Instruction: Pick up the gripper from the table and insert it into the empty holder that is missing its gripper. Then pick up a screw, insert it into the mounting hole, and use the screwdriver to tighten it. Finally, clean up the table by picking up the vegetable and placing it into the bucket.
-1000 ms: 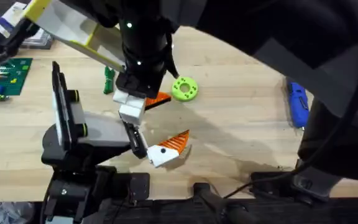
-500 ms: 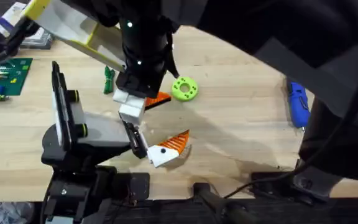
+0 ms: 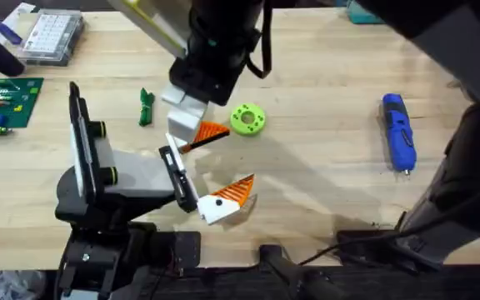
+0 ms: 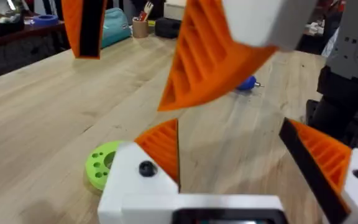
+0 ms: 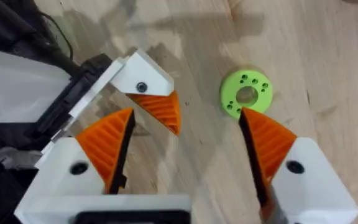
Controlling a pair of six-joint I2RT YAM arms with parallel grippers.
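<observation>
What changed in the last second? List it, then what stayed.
The right arm rose and drew back toward the table's far side, uncovering the parts box. The right gripper hangs over the left gripper, fingers open and empty. Unmoved: the mounted finger by the holder's upper end, the vegetable, the green ring, the other mounted finger.

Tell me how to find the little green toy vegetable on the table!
Start at the black stand on the table's left side. Just beyond it, toward the far edge, lies the vegetable on bare wood. It is slim, dark green and stick-shaped, unlike the lime-green ring with holes farther right, which is round and much brighter.
</observation>
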